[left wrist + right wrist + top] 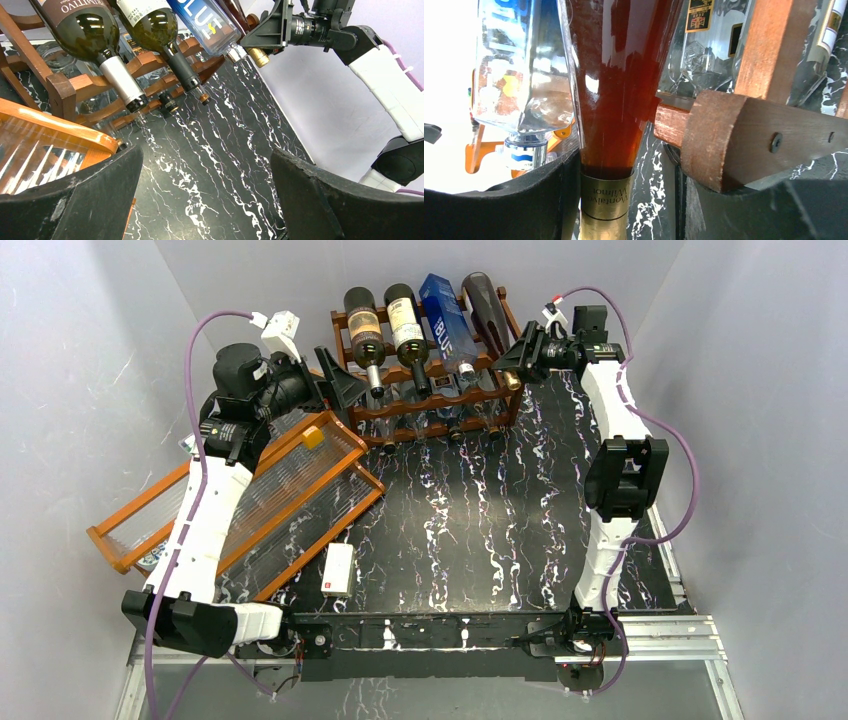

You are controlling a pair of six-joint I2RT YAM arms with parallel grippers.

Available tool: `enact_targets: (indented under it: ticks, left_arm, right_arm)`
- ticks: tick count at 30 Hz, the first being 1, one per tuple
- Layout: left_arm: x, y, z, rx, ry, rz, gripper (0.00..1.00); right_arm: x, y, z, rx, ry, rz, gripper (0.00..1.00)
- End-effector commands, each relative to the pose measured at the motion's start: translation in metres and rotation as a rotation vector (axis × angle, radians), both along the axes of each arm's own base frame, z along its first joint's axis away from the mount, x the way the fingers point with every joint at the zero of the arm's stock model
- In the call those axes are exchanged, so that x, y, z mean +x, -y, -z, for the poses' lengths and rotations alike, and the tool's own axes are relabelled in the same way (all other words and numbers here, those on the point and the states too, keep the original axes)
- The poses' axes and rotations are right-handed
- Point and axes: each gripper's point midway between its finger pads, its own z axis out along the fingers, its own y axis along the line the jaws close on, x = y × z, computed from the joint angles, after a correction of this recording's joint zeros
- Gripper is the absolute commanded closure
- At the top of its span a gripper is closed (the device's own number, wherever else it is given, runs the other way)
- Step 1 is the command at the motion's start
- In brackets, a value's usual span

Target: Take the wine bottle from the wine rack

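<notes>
At the far left, an orange-framed tray (50, 122) with clear ribbed panels lies askew on the bench (470, 510), partly under the left arm. A small white box (338, 569) sits on the bench just off the tray's near corner.

The left gripper (204, 155) hangs above the tray's far corner, just beside the left end of the rack (61, 94). Its fingers are spread wide with nothing between them.

The rack stands at the back of the bench, its tiers sloping so that the necks point toward the arms. On its top tier lie four bottles side by side. Two are green bottles (363, 325) with labels, the first with a pale foil on its neck and the second (408, 325) with a dark one. Next comes a clear blue bottle (447, 315), and last the dark red wine bottle (487, 305), resting in the rightmost cradle. More glass bottles show in the tiers below, too hidden to tell apart.

The right gripper (626, 190) reaches in at the rack's right end and straddles the wine bottle's neck at its gold foil (605, 200). In the right wrist view the left finger lies against the foil, while a strip of bench shows between the neck and the other finger. The gripper is therefore around the neck but not clamped on it.
</notes>
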Motion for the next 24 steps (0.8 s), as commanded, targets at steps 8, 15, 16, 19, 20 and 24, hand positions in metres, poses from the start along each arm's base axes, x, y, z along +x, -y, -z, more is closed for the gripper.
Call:
enact_targets:
  ticks: [8,15,16,19,20,24]
  left_arm:
    - [-0.010,0.005,-0.023,-0.036,0.053,0.030,0.02]
    - [-0.012,0.005,-0.025,-0.039,0.058,0.031,0.02]
    - [-0.012,0.005,-0.024,-0.039,0.057,0.031,0.02]
    - [-0.012,0.005,-0.025,-0.040,0.057,0.029,0.02]
    - [-0.013,0.005,-0.024,-0.040,0.056,0.030,0.02]
    - [-0.013,0.004,-0.023,-0.040,0.053,0.026,0.02]
  right_arm:
    - [0.004,-0.019,-0.025,0.094,0.079,-0.078,0.31]
    - [0.005,-0.029,-0.029,0.130,0.074,-0.086,0.36]
    - [0.005,-0.031,-0.029,0.131,0.070,-0.087,0.39]
    - [0.005,-0.035,-0.026,0.130,0.061,-0.072,0.49]
    - [0.004,-0.036,-0.026,0.134,0.061,-0.067,0.50]
    - [0.003,-0.039,-0.030,0.155,0.069,-0.021,0.47]
